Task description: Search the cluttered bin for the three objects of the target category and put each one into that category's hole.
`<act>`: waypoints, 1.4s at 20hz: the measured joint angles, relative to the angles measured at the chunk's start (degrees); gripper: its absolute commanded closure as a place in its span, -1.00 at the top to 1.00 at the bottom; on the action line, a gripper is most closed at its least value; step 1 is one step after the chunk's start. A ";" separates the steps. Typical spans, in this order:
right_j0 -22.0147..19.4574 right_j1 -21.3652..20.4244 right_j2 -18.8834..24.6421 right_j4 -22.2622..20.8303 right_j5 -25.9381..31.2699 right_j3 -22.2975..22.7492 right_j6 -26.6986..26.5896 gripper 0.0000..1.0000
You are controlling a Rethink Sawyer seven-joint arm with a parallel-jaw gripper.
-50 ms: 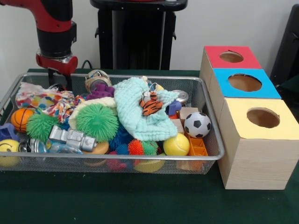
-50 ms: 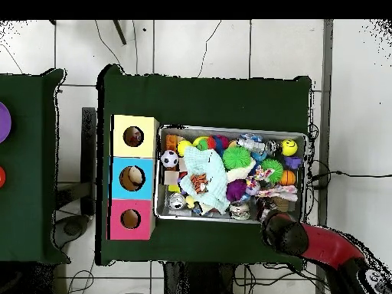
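A wire mesh bin [image 1: 140, 158] [image 2: 230, 128] is packed with toys. Among them are a soccer ball [image 1: 197, 124] [image 2: 169, 159], a yellow ball [image 1: 176, 145], a small basketball [image 1: 21, 119] [image 2: 288, 177], a yellow smiley ball [image 1: 7, 151] [image 2: 289, 147], a green spiky ball [image 1: 97, 122] [image 2: 237, 157] and a toy tiger [image 1: 150, 104] [image 2: 199, 183] on a mint cloth [image 1: 135, 116]. Beside the bin stand three boxes with round holes: red [image 1: 243, 60] [image 2: 130, 219], blue [image 1: 261, 88] [image 2: 134, 178] and yellow [image 1: 280, 126] [image 2: 134, 136]. My gripper [image 1: 62, 80] hangs at the bin's far left corner in the front view, its tips down inside the bin.
The red arm [image 2: 306, 241] reaches in over the bin's corner. A patterned cloth [image 1: 44, 100], a silver toy robot [image 1: 72, 137] and a tape roll [image 1: 96, 79] crowd the gripper's side. Green cloth covers the table [image 1: 140, 200].
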 measured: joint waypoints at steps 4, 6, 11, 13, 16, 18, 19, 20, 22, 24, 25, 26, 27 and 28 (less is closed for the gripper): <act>0.25 1.15 0.28 -0.42 -1.42 -0.01 -0.01 1.00; 0.14 1.18 0.50 -0.43 -1.42 0.00 0.01 1.00; -0.44 0.32 1.16 -0.43 -0.95 0.46 0.01 1.00; -1.02 -1.30 1.70 -0.43 0.11 1.16 0.01 1.00; -1.41 -3.20 2.22 -0.39 1.53 1.93 0.01 1.00; -1.44 -4.83 2.64 -0.31 2.89 2.47 0.01 1.00; -1.43 -5.30 2.77 -0.25 3.36 2.61 0.01 1.00; -1.44 -6.37 3.11 -0.06 4.35 2.86 0.01 1.00; -1.44 -7.76 3.69 0.22 5.76 3.10 0.01 1.00; -1.45 -9.00 4.46 0.53 6.86 3.29 0.01 1.00; -1.43 -9.71 4.96 0.75 7.44 3.34 0.01 1.00; -1.45 -10.21 5.37 0.96 7.74 3.33 0.01 1.00; -1.48 -10.49 5.62 1.07 7.80 3.33 0.01 1.00; -1.50 -10.77 5.88 1.18 7.86 3.33 0.01 1.00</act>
